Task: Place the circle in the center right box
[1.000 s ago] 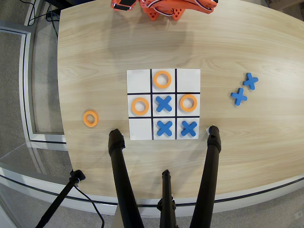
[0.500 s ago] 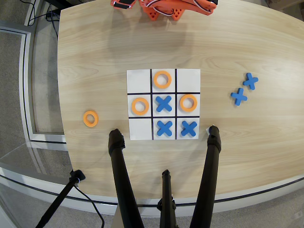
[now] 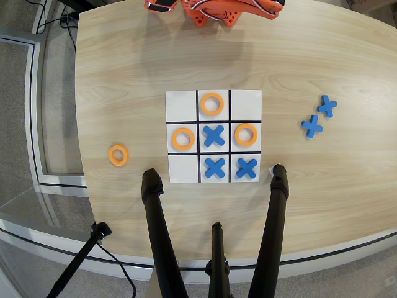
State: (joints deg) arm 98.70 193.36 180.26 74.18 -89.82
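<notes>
The white three-by-three board (image 3: 182,105) lies mid-table in the overhead view. An orange ring (image 3: 246,134) lies flat in the middle-row right cell (image 3: 256,148). Two more orange rings lie in the top middle cell (image 3: 212,103) and the middle-row left cell (image 3: 183,138). A fourth ring (image 3: 118,154) lies loose on the table, left of the board. Only part of the orange arm (image 3: 211,12) shows, at the top edge, far from the board. I cannot make out its fingers.
Blue crosses fill the centre cell (image 3: 214,135), the bottom middle cell (image 3: 215,166) and the bottom right cell (image 3: 247,167). Two loose blue crosses (image 3: 319,117) lie right of the board. Black tripod legs (image 3: 155,230) rise at the near table edge.
</notes>
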